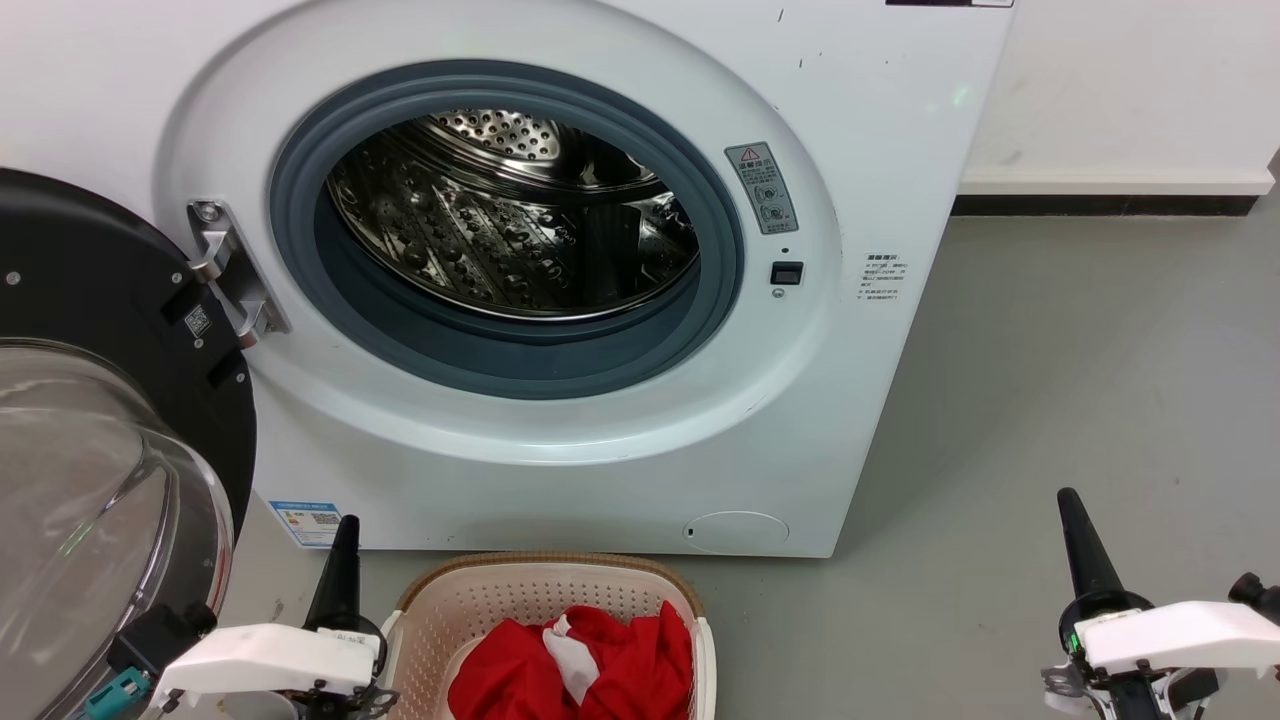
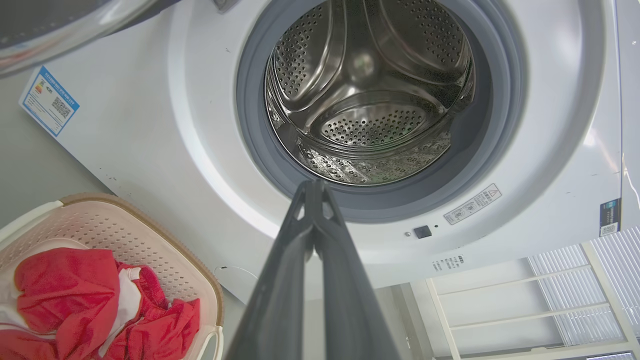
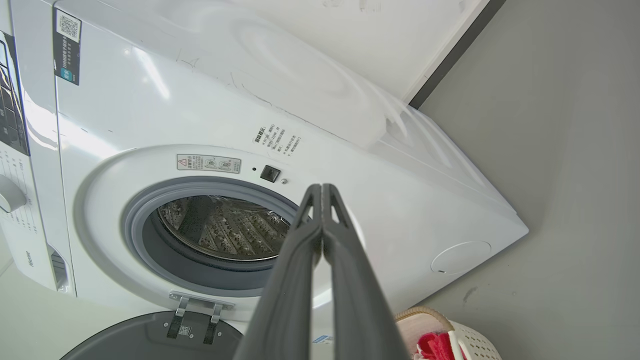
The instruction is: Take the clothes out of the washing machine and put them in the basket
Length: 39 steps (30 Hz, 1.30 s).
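A: Where are the clothes sitting?
B: Lying bunched in the basket — soft red fabric, a bit of white trim showing, crumpled in a heap. The basket is cream perforated plastic with a brown woven-look rim. It's standing on the floor just in front of the washing machine, probably so a garment is only travelling a short way down from the drum.
A: Anything in the drum?
B: I'm seeing bare steel, shiny and dimpled, with raised ribs. The grey rubber seal is hiding the lowest front bit, so I'm not calling it fully empty, but I'm judging the task done or nearly so.
A: Tools?
B: The left tool is pointing up just beside the basket's left edge, its long dark fingers pressed together and gripping nothing. The right tool is sitting well apart over bare floor, also closed and empty. Both are sitting low, clear of the seal — it's looking like a parked pose.
A: Door?
B: The glass door is hanging wide open on its metal hinge at the left, leaving the way in free
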{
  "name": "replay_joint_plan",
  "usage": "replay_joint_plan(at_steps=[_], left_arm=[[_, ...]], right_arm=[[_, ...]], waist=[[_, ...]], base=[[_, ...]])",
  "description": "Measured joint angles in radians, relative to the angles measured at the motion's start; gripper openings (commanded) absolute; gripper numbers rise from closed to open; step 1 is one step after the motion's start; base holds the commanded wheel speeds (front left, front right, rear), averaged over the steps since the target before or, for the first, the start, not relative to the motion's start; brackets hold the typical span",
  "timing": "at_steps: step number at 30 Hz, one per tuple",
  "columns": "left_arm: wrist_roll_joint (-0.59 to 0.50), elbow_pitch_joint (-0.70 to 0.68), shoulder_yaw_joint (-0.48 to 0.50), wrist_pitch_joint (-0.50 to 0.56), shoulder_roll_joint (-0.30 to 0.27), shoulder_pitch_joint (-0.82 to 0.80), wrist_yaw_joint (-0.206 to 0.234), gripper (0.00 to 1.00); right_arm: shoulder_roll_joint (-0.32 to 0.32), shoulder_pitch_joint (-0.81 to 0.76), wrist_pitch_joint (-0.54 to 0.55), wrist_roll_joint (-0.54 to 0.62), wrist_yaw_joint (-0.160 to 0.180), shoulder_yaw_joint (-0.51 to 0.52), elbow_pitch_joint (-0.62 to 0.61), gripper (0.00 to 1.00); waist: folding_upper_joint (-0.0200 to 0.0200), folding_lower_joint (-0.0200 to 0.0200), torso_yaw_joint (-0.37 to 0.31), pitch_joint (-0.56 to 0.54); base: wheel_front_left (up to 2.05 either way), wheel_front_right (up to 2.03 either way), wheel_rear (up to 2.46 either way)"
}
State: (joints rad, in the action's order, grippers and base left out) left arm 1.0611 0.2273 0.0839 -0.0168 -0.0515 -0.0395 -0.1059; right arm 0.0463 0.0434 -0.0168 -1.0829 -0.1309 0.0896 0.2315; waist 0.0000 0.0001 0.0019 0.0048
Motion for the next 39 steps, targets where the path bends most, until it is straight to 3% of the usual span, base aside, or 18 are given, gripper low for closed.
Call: replay_joint_plan(at_steps=[39], left_arm=[[0.373,0.012,0.020,0.090,0.000,-0.045,-0.016,0.00]], right_arm=[[0.001,0.039,0.088,-0.360,0.000,0.016,0.008,0.00]], waist=[[0.0000,0.0000,-0.001,-0.001]], base=[[0.00,0.00,0.00]])
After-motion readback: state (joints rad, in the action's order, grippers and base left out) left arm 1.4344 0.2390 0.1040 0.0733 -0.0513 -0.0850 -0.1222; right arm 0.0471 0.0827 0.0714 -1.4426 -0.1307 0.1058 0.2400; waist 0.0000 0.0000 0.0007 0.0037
